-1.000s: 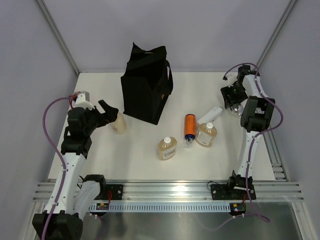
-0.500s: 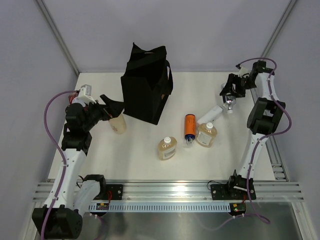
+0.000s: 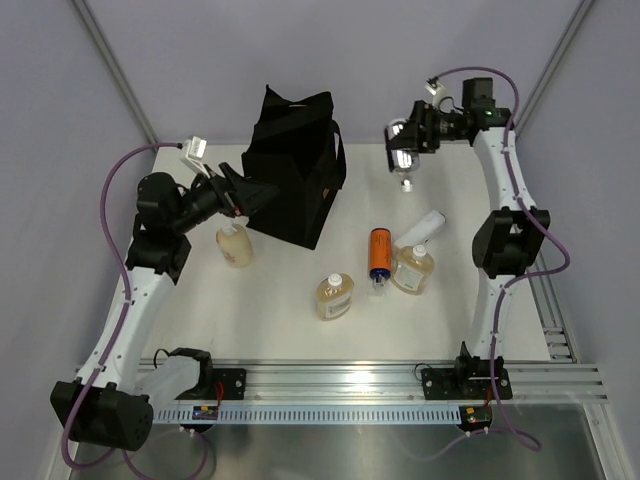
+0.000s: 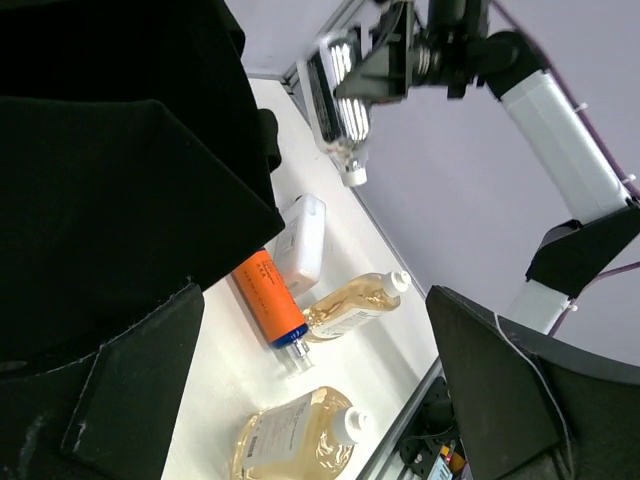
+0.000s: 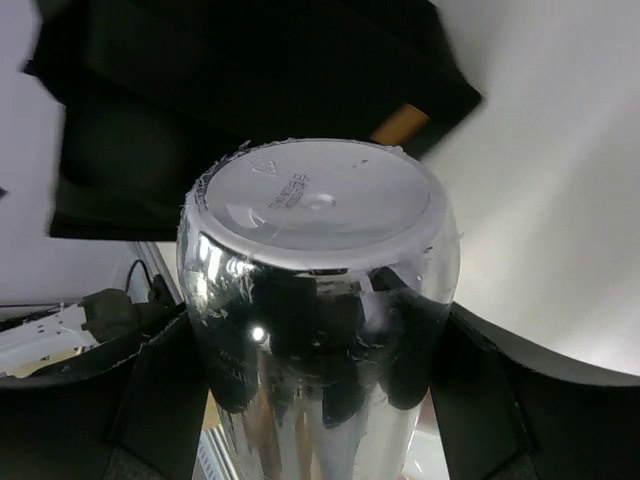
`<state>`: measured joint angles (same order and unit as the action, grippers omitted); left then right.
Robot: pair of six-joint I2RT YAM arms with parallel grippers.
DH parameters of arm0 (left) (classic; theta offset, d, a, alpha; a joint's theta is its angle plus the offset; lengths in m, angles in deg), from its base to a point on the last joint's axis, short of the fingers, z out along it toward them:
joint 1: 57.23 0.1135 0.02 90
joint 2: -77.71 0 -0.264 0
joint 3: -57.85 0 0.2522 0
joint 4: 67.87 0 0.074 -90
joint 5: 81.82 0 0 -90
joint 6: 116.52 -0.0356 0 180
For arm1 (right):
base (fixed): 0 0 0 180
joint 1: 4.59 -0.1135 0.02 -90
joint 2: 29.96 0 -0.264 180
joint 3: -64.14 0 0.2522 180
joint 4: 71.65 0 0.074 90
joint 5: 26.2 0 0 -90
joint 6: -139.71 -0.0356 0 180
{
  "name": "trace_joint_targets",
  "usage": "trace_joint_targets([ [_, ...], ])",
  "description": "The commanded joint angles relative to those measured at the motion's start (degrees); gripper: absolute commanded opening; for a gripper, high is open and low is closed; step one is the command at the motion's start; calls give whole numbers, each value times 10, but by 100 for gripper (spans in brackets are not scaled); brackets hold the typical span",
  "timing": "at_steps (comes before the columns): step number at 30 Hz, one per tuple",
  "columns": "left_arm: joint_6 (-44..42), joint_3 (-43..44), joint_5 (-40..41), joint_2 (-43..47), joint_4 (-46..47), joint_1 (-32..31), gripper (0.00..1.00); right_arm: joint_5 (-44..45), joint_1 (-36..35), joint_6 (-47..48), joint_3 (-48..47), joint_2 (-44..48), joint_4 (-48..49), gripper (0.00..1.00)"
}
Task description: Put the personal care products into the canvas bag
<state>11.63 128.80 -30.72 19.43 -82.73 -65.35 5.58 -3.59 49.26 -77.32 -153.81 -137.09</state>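
Observation:
The black canvas bag (image 3: 293, 170) stands upright at the back centre of the table. My right gripper (image 3: 405, 145) is shut on a shiny silver bottle (image 3: 403, 160), held in the air to the right of the bag; the bottle fills the right wrist view (image 5: 320, 290) with the bag (image 5: 250, 80) beyond it. My left gripper (image 3: 247, 195) is open and holds nothing, close against the bag's left side (image 4: 120, 150). Three amber bottles (image 3: 235, 245) (image 3: 335, 296) (image 3: 413, 268), an orange cylinder bottle (image 3: 379, 253) and a white tube (image 3: 420, 229) lie on the table.
Grey walls close the table in on the left, back and right. A metal rail (image 3: 340, 380) with both arm bases runs along the near edge. The left wrist view shows the orange bottle (image 4: 268, 297), the tube (image 4: 300, 243) and two amber bottles (image 4: 350, 305) (image 4: 300, 440).
My right arm has lifted the silver bottle from the table's right side and carried it left and back toward the bag. My left gripper rose from beside the amber bottle to the bag's side.

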Motion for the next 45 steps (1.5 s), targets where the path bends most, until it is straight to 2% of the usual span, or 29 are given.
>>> trace_joint_targets([
  [1, 7, 10, -7, 7, 12, -6, 99, -83, -99, -136, -119, 25, 126, 0],
  [4, -3, -1, 16, 37, -16, -6, 99, -50, -155, -274, -153, 7, 260, 0],
  [7, -12, -12, 33, 57, -42, -6, 99, 8, -205, -318, -202, -21, 345, 0],
  [11, -11, -33, 55, 90, -64, -6, 99, 121, -251, -333, -237, -50, 410, 0],
  [12, -11, -37, 58, 103, -70, -6, 99, 176, -259, -329, -237, -58, 435, 0],
  [16, -23, -47, 79, 137, -107, -6, 99, 286, -277, -293, -240, -75, 478, 0],
  [20, -46, -57, 103, 168, -150, -6, 99, 306, -278, -197, -228, -82, 471, 0],
  [21, -48, -61, 106, 172, -154, -5, 99, 291, -278, -179, -196, -69, 468, 0],
  [23, -56, -64, 112, 182, -166, -5, 99, 263, -282, -85, -156, -48, 461, 0],
  [27, -63, -77, 116, 186, -166, -5, 99, 230, -298, 58, -10, 33, 469, 0],
  [34, -76, -90, 109, 177, -154, -5, 99, 187, -309, 251, 14, 43, 403, 0],
  [37, -78, -99, 109, 179, -154, -5, 99, 150, -314, 330, -29, 22, 324, 0],
  [40, -78, -105, 110, 186, -152, -5, 99, 159, -319, 329, -104, -24, 254, 0],
  [42, -80, -109, 113, 192, -152, -5, 99, 214, -332, 321, -136, -55, 229, 0],
  [45, -84, -110, 120, 198, -159, -5, 99, 277, -351, 303, -110, -69, 242, 0],
])
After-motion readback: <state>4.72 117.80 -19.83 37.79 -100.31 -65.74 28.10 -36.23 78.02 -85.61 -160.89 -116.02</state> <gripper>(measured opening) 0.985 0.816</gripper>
